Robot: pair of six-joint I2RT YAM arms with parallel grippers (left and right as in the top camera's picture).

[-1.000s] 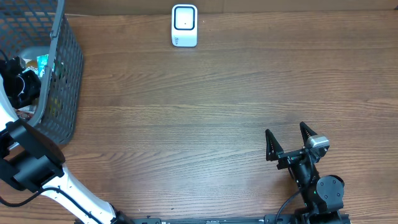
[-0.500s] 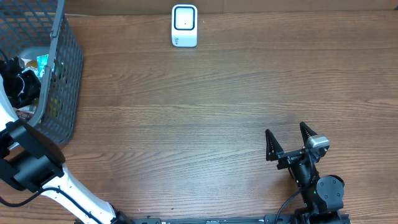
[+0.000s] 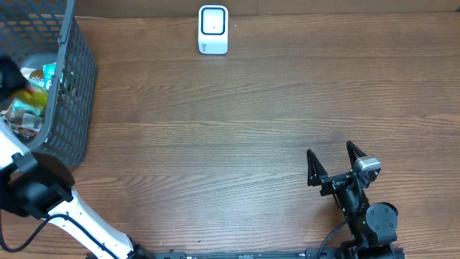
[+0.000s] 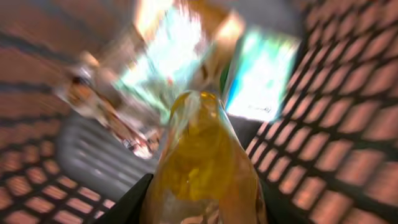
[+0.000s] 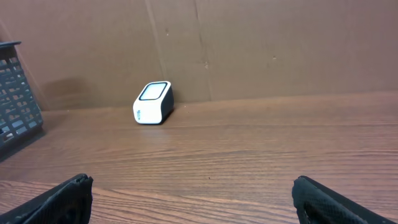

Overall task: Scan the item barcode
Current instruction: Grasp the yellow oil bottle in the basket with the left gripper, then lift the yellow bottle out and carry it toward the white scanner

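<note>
The item, a yellow see-through packet (image 4: 202, 143), fills the left wrist view, and my left gripper (image 4: 204, 184) is shut on it, one black finger at each side. From overhead the packet (image 3: 34, 91) shows as a yellow smear inside the grey mesh basket (image 3: 72, 86), with the left gripper (image 3: 13, 75) blurred beside it. No barcode is readable. The white scanner (image 3: 213, 29) stands at the table's far edge, also visible in the right wrist view as the scanner (image 5: 153, 102). My right gripper (image 3: 332, 163) rests open near the front right, nothing between its fingers (image 5: 68, 193).
Other packets (image 4: 261, 74) lie in the basket below the held one. The basket's mesh wall (image 4: 348, 124) rises close on the right of the left gripper. A cardboard wall (image 5: 261, 43) backs the table behind the scanner.
My left gripper has closed a little on the yellow packet and moved within the basket, now blurred by motion. The right arm and scanner have not moved.
</note>
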